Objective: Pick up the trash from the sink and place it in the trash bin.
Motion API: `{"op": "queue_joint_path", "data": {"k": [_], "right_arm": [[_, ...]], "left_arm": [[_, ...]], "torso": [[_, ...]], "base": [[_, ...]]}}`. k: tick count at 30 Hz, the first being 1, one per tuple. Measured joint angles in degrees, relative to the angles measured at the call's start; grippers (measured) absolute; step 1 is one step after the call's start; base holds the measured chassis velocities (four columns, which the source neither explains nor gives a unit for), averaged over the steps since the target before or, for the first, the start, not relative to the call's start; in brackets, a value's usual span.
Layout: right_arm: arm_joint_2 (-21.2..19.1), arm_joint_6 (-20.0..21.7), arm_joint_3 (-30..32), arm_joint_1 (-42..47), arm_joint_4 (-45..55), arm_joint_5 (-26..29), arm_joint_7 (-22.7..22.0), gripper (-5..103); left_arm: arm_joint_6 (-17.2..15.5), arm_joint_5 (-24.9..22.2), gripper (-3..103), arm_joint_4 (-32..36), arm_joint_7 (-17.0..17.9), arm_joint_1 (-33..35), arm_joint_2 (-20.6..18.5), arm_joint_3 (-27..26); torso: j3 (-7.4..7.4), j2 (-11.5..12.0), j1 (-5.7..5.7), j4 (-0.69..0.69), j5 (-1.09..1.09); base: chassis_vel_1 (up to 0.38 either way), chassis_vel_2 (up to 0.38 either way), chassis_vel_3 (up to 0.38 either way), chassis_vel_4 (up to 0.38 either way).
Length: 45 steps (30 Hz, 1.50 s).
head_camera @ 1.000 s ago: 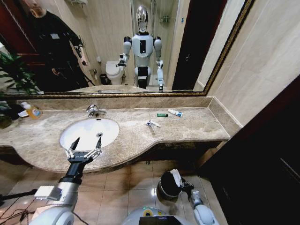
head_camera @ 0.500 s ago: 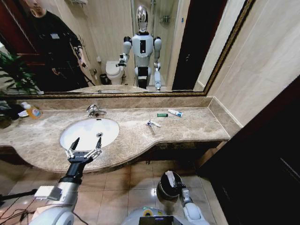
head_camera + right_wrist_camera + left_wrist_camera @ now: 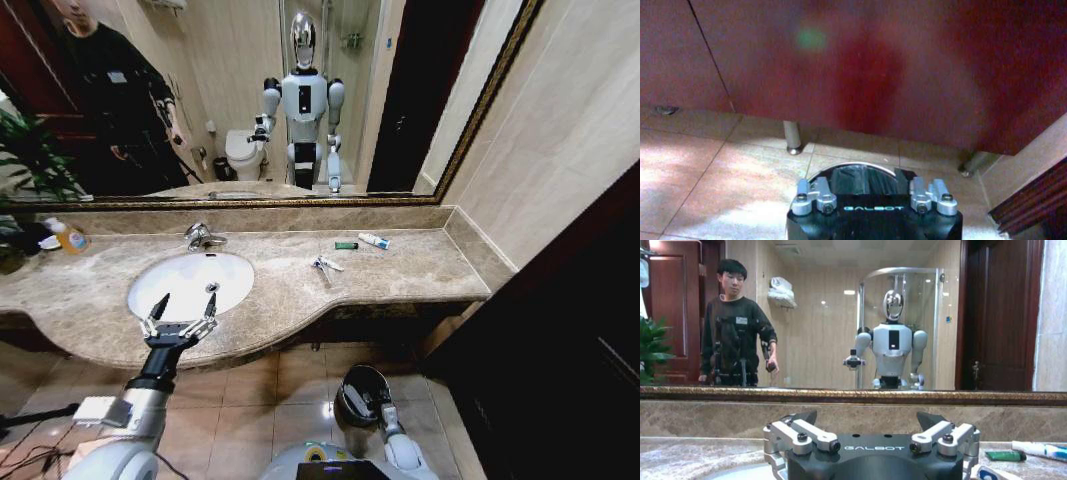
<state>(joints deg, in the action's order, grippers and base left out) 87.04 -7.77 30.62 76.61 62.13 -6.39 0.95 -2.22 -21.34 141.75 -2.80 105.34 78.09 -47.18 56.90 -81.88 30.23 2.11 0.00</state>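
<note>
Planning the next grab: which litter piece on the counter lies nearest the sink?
The white-blue packet, lying alone mid-counter right of the sink. The green piece and white tube lie farther back by the mirror.

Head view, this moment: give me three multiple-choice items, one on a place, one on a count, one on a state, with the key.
1. Where is the right pincer? A beside the faucet; B low at the trash bin on the floor; C against the mirror.
2. How many litter pieces lie on the countertop right of the sink? A one; B three; C six.
3. The left pincer's state? A open, empty; B shut on a bottle; C shut on a wrapper.
Key: 1 B, it hangs at the bin's rim; 2 B, packet, green piece and tube; 3 A, it is spread wide at the sink's front edge.
</note>
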Motion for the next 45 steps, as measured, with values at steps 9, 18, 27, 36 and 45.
{"op": "queue_joint_path", "data": {"k": [9, 18, 27, 36, 45], "right_arm": [[-0.7, 2.5, -1.0, 1.8, 4.6, 4.2, -1.9, 93], [-1.0, 2.7, -0.6, 2.0, 4.7, 4.3, -1.9, 100], [-0.9, 2.9, -0.5, 2.8, 6.1, 4.4, -1.2, 100], [-5.3, 6.0, -1.4, 9.1, 22.2, 10.4, -0.3, 100], [-7.1, 10.8, -0.7, 20.2, 49.3, 15.4, -3.6, 100]], "left_arm": [[0.0, 0.0, 100, 0.0, 0.0, 0.0, 0.0, 0.0], [0.0, 0.0, 100, 0.0, 0.0, 0.0, 0.0, 0.0], [0.0, 0.0, 100, 0.0, 0.0, 0.0, 0.0, 0.0], [0.0, 0.0, 100, 0.0, 0.0, 0.0, 0.0, 0.0], [0.0, 0.0, 100, 0.0, 0.0, 0.0, 0.0, 0.0]], "torso": [[0.0, 0.0, 0.0, 0.0, 0.0], [0.0, 0.0, 0.0, 0.0, 0.0], [0.0, 0.0, 0.0, 0.0, 0.0], [0.0, 0.0, 0.0, 0.0, 0.01], [-0.01, 0.0, 0.0, 0.0, 0.0]], "base": [[0.0, 0.0, 0.0, 0.0], [0.0, 0.0, 0.0, 0.0], [0.0, 0.0, 0.0, 0.0], [0.0, 0.0, 0.0, 0.0], [0.0, 0.0, 0.0, 0.0]]}}
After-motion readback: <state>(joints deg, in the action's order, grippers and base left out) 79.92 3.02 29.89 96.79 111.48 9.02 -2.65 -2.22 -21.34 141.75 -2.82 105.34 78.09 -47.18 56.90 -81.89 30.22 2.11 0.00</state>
